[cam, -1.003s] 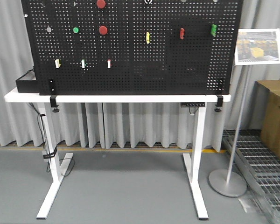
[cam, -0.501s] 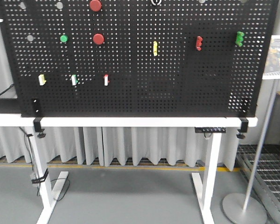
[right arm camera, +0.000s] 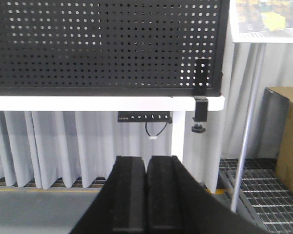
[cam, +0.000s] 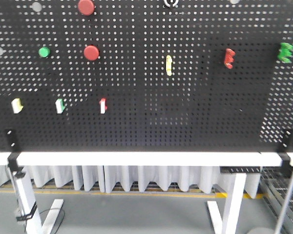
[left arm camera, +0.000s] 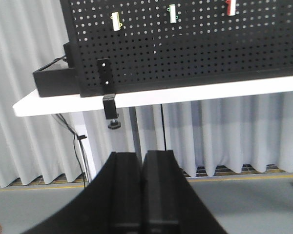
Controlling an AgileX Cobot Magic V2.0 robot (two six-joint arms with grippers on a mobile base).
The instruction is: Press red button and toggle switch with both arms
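Observation:
On the black pegboard, one round red button sits left of centre and another red button above it at the top edge. A row of small toggle switches lies below: yellow, green and red. More switches sit to the right: yellow, red and green. Neither arm shows in the front view. My left gripper is shut and empty, low in front of the table's left end. My right gripper is shut and empty, below the table's right end.
A white table carries the board, held by clamps. A black box sits at its left end. A sign stand pole, a cardboard box and floor grating are to the right. A green button is left of the red one.
The front view has closed in on the pegboard: board and buttons appear larger and the table legs have mostly dropped out of view.

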